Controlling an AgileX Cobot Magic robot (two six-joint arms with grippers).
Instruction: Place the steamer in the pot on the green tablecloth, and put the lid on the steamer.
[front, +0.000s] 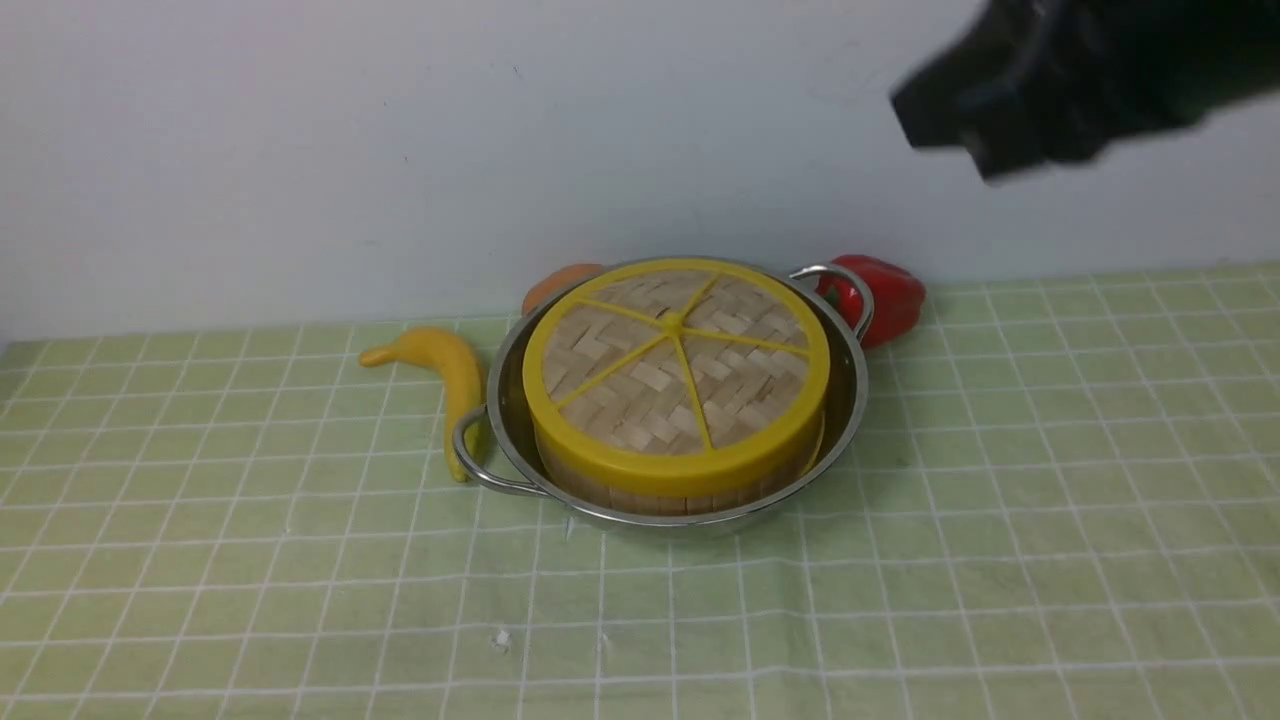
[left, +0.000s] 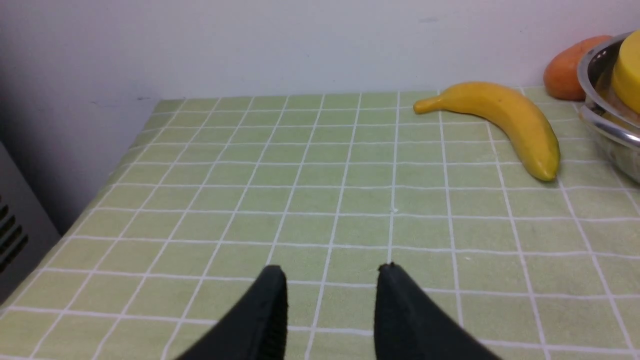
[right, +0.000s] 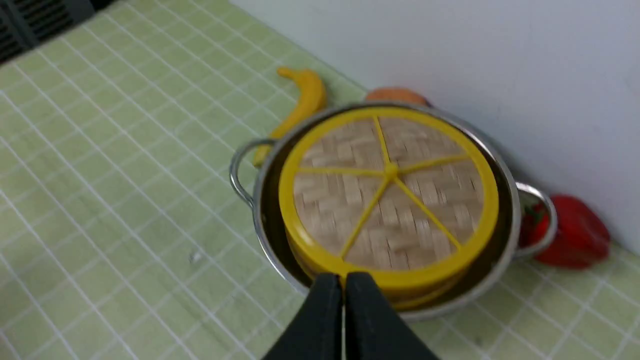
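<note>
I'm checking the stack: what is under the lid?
The steamer sits under the lid, inside the pot. Only its slatted side wall shows; whatever it holds is covered.

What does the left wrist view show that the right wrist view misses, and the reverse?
Only the left wrist view: the open left gripper above bare green tablecloth. Only the right wrist view: the whole lid on the steamer inside the pot, both pot handles, the red pepper, and the right gripper with jaws nearly together, holding nothing. Both: the banana, the orange fruit, pot and cloth.
</note>
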